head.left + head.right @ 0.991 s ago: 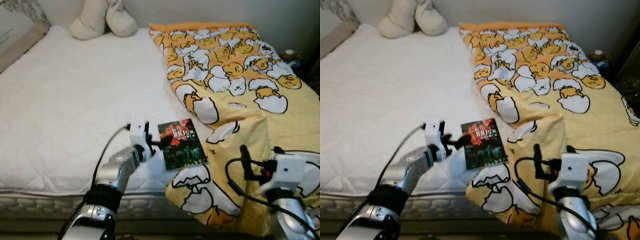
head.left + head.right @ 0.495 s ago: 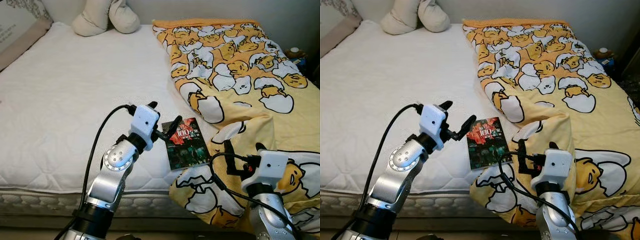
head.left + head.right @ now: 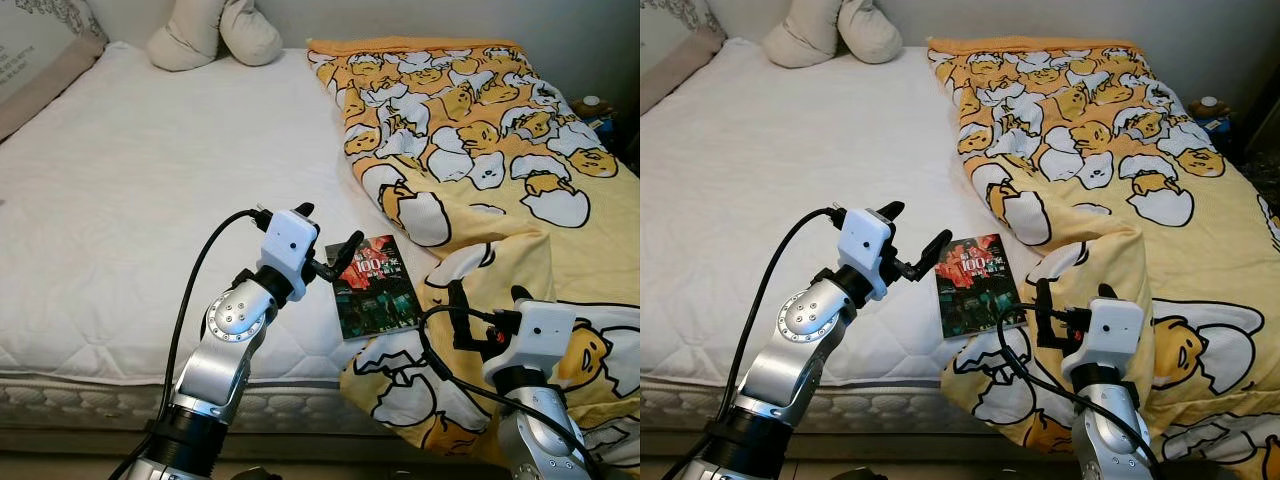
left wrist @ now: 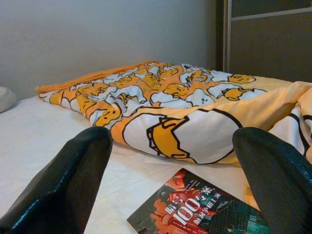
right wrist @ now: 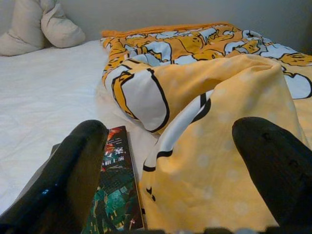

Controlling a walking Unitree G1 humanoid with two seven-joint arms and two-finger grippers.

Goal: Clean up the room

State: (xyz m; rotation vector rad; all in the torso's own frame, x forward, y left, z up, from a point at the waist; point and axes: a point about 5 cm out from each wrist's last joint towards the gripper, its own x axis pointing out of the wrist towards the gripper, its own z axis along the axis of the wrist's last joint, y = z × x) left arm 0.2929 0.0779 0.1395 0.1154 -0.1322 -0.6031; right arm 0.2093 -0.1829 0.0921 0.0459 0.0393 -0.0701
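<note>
A dark book (image 3: 375, 287) with a red and green cover lies flat on the white mattress (image 3: 140, 200), its right edge against the folded yellow egg-print blanket (image 3: 470, 150). My left gripper (image 3: 328, 228) hovers open just left of the book's top, nothing between its fingers; the book (image 4: 204, 214) lies below and ahead of it. My right gripper (image 3: 488, 300) is open over the blanket's folded corner, right of the book's lower end. The book (image 5: 114, 195) lies beside one of its fingers (image 5: 73, 180).
Cream pillows (image 3: 215, 30) lie at the head of the bed, and a patterned cushion (image 3: 35, 60) at the far left. The mattress's front edge (image 3: 90, 395) runs below my left arm. Small items (image 3: 587, 105) stand beside the bed at the right. A dark wardrobe (image 4: 268, 39) stands beyond the blanket.
Over the last second my left gripper rose from the book's left edge and now hovers open. My right gripper shifted left, closer to the book. The camera tilted slightly.
</note>
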